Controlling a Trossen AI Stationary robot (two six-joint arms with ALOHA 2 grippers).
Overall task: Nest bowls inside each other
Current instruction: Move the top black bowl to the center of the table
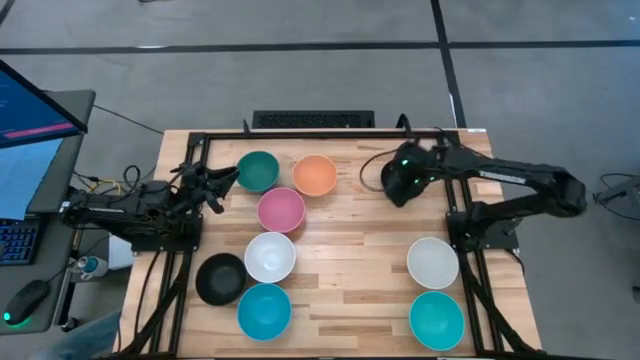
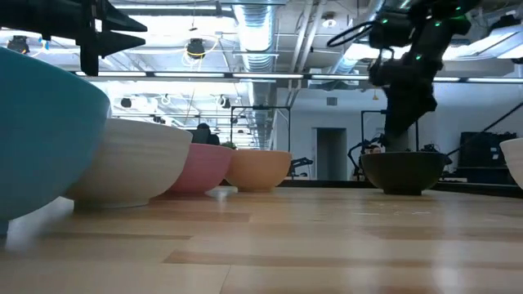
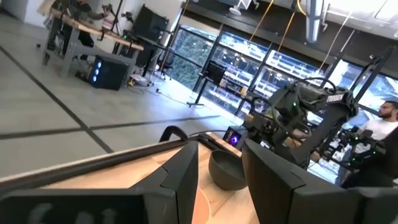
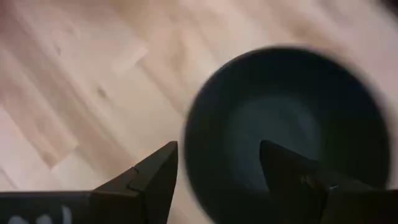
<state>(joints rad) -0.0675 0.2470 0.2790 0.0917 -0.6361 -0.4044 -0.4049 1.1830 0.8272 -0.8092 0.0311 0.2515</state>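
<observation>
My right gripper point(image 4: 217, 180) is open and points down over a black bowl point(image 4: 292, 124) on the far right part of the table. One finger stands over the bowl's hollow and the other outside its rim. In the high view this gripper point(image 1: 393, 188) hides that bowl; the low view shows the bowl point(image 2: 404, 171) standing on its base. My left gripper point(image 1: 225, 182) is open, raised beside the dark green bowl point(image 1: 258, 171). Orange point(image 1: 315, 175), pink point(image 1: 281, 210), white point(image 1: 270, 256), black point(image 1: 220, 278) and turquoise point(image 1: 264, 310) bowls stand apart. My right gripper comes at the black bowl from above, its fingers on either side of the rim point(image 4: 189, 155). I cannot tell whether they touch it. The bowl stands upright on the table.
A second white bowl point(image 1: 432, 262) and a second turquoise bowl point(image 1: 436, 319) stand at the near right. Bare wood lies in the table's middle point(image 1: 360, 250). A black frame point(image 1: 200, 140) runs along the table's edges. A person shows in the room beyond point(image 3: 385, 121).
</observation>
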